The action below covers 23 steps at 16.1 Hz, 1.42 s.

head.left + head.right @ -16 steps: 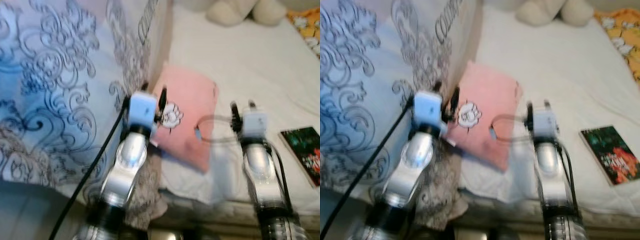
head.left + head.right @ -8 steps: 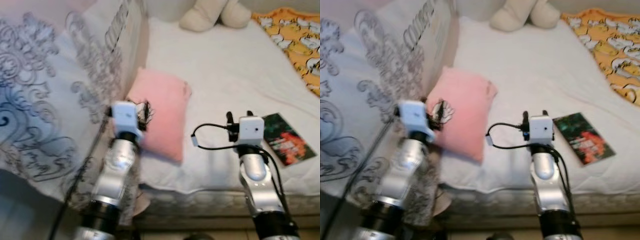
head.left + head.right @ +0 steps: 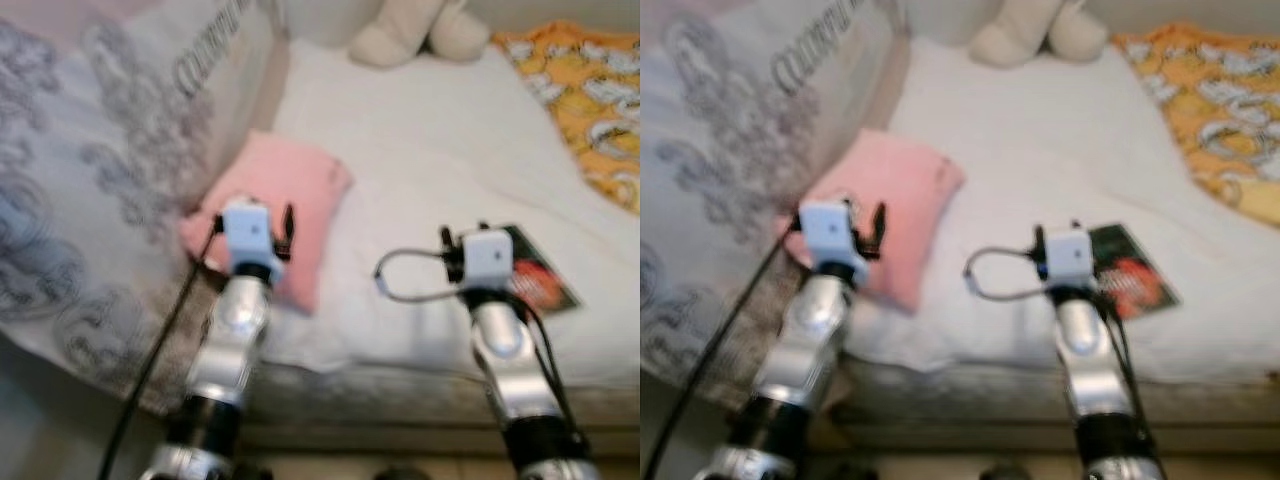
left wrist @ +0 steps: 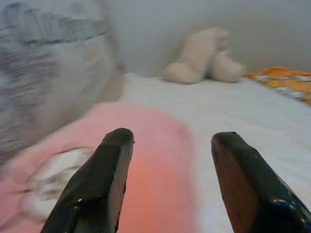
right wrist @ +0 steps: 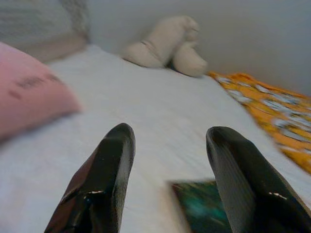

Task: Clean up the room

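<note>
A pink cushion [image 3: 283, 198] with a white cartoon print lies on the white bed [image 3: 420, 160], against a large patterned grey pillow [image 3: 100, 160]. My left gripper [image 4: 167, 170] hovers open over the cushion's near end, its black fingers [image 4: 104, 179] apart with nothing between them. A dark book [image 3: 537, 275] with a red and green cover lies flat near the bed's front edge. My right gripper [image 5: 167, 165] is open high over the sheet, near the book.
A cream plush toy [image 3: 420, 30] sits at the head of the bed by the wall. An orange patterned blanket [image 3: 590, 100] covers the bed's right side. The mattress front edge [image 3: 400, 385] runs just below both arms.
The camera has swung, so the whole scene has shifted in the picture; the big pillow fills less of the left. Both grippers have moved but are still over the cushion and near the book.
</note>
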Motion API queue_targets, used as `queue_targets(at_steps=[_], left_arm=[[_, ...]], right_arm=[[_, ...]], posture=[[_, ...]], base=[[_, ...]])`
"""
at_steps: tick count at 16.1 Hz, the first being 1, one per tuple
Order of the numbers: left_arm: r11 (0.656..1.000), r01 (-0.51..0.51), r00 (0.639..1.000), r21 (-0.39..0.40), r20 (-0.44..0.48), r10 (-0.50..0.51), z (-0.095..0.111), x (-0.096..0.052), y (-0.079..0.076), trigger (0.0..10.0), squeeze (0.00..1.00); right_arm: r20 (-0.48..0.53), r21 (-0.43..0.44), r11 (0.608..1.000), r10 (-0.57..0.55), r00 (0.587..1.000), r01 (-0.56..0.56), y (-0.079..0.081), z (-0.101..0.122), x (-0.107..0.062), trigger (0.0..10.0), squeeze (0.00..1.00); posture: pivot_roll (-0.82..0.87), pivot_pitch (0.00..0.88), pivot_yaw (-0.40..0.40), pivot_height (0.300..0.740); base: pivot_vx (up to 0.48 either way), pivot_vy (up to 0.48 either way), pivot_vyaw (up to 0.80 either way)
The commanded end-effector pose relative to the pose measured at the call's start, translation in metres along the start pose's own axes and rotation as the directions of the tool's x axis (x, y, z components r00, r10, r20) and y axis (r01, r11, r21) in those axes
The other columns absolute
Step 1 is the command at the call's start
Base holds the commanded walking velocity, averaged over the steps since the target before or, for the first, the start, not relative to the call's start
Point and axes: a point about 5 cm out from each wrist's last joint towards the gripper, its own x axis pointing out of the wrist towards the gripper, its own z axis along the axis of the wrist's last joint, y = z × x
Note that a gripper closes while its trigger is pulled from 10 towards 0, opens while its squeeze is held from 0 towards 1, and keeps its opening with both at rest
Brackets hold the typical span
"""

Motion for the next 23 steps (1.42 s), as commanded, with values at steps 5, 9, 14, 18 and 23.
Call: queue_targets(at_steps=[5,9,14,18,23], left_arm=[[0.966,-0.252,0.964,0.050,-0.078,0.256,-0.019,-0.019,0.061,10.0,0.00],[0.987,-0.117,0.992,0.111,-0.037,0.122,-0.011,-0.011,0.038,10.0,1.00],[0.990,-0.100,0.994,0.099,-0.044,0.104,-0.012,-0.009,0.034,10.0,1.00],[0.992,-0.091,0.994,0.089,-0.050,0.096,-0.015,-0.008,0.030,10.0,1.00],[0.994,-0.067,0.997,0.089,-0.039,0.071,-0.015,-0.006,0.027,10.0,1.00]], right_arm=[[0.002,0.066,0.998,-0.008,1.000,0.008,-0.007,-0.005,-0.016,10.0,1.00],[-0.070,0.108,0.993,-0.032,0.997,0.040,-0.012,-0.019,-0.023,10.0,1.00],[-0.061,0.100,0.994,-0.025,0.998,0.031,-0.014,-0.016,-0.017,10.0,1.00],[-0.075,0.100,0.995,0.003,0.997,0.005,-0.008,-0.020,-0.018,10.0,1.00],[-0.012,0.104,0.993,0.055,0.998,-0.053,-0.001,-0.012,-0.019,10.0,1.00]], posture=[[-0.16,0.000,0.044,0.740],[-0.15,0.000,0.045,0.740],[-0.16,0.000,0.056,0.740],[-0.17,0.000,0.053,0.740],[-0.17,0.000,0.054,0.740]], base=[[0.000,-0.439,0.00],[0.000,-0.449,0.00],[0.000,-0.450,0.00],[0.000,-0.450,0.00],[0.000,-0.448,0.00]])
